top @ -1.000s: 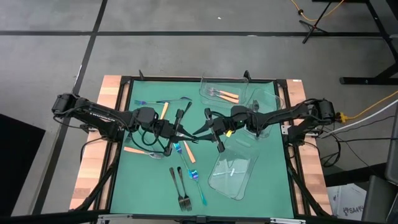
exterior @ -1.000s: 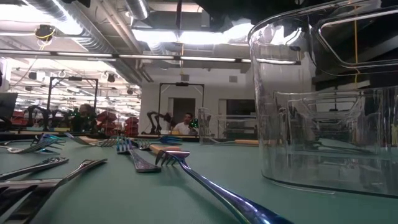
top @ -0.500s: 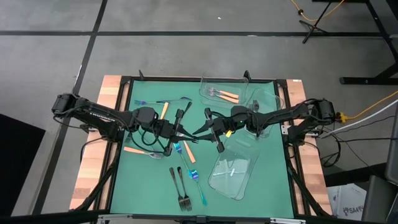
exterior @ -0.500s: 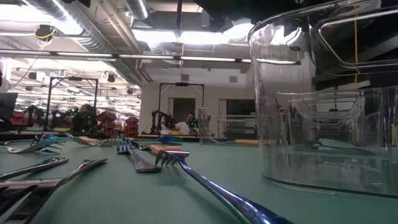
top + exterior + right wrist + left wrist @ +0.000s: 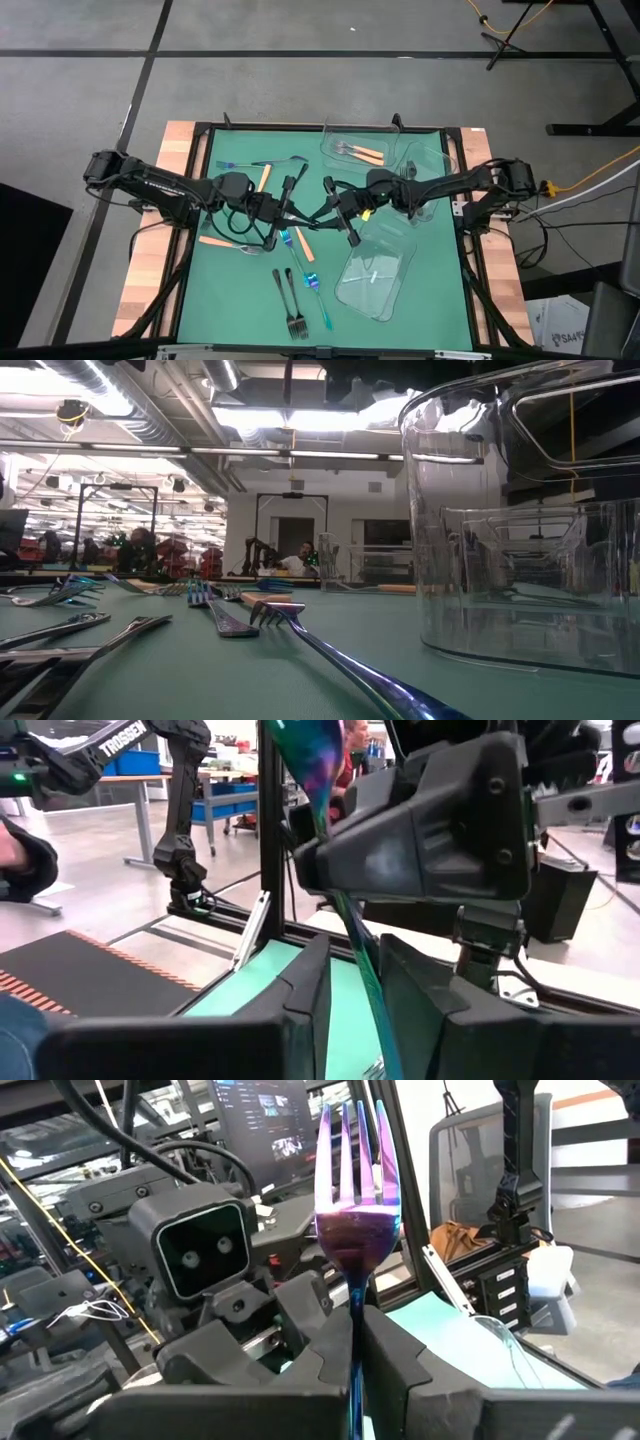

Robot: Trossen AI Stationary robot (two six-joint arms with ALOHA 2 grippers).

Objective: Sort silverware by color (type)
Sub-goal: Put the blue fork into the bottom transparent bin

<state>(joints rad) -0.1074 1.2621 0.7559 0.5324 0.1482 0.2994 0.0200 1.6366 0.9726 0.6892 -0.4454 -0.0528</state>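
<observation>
Both grippers meet above the middle of the green table. My left gripper (image 5: 292,208) (image 5: 356,1365) is shut on an iridescent blue-teal fork (image 5: 352,1170), whose tines point up. My right gripper (image 5: 322,208) (image 5: 356,990) is open, with one finger on each side of the fork's stem (image 5: 358,955). I cannot tell whether they touch it. More forks lie flat on the table: two black ones (image 5: 291,297), blue ones (image 5: 314,285) and orange-handled ones (image 5: 214,241). Orange-handled forks (image 5: 362,151) lie in the far clear tray. My left gripper pinches the iridescent fork's thin stem (image 5: 355,1325) between its two fingers, below the head. The fork is lifted clear of the table and stands upright between the fingertips, tines (image 5: 352,1130) up.
Three clear plastic trays stand on the table's right half: one at the far edge (image 5: 335,135), one beside it (image 5: 432,160) and a long one nearer (image 5: 375,275). In the low view that tray (image 5: 520,560) looms at right, with forks (image 5: 300,635) in front. People show in the room behind.
My right gripper has moved a little, still close to the left gripper and the fork it holds. The left arm and the forks on the table have kept still.
</observation>
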